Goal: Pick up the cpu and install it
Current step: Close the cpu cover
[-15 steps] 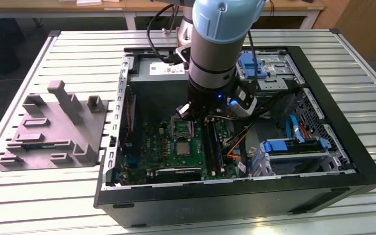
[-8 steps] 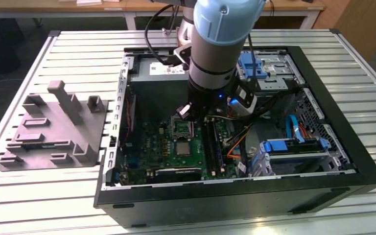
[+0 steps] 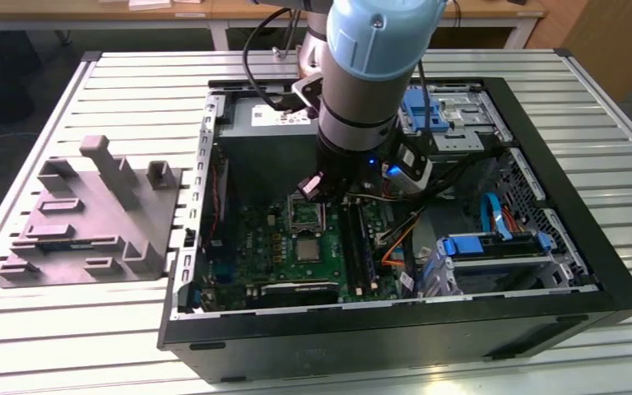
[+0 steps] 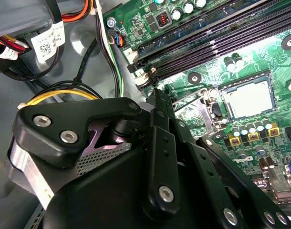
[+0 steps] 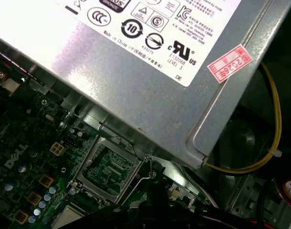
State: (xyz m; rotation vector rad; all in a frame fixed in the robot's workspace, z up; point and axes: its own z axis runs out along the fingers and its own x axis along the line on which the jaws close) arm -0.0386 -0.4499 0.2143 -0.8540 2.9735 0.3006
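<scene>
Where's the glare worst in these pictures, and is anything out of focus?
First wrist view: the power supply label is blown out white at one corner. Second wrist view: bright light washes the green board near the cpu; the tool's black body, close to the lens, looks soft.

Power supply (image 5: 150, 62): label cut off by frame edge. Gripper (image 3: 318, 191): fingertips hidden behind arm; jaws shut, empty.

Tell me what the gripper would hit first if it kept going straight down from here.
Probably the green motherboard near the open socket frame; the gripper hangs just above it. The cpu lies slightly further along. Depth is uncertain.
</scene>
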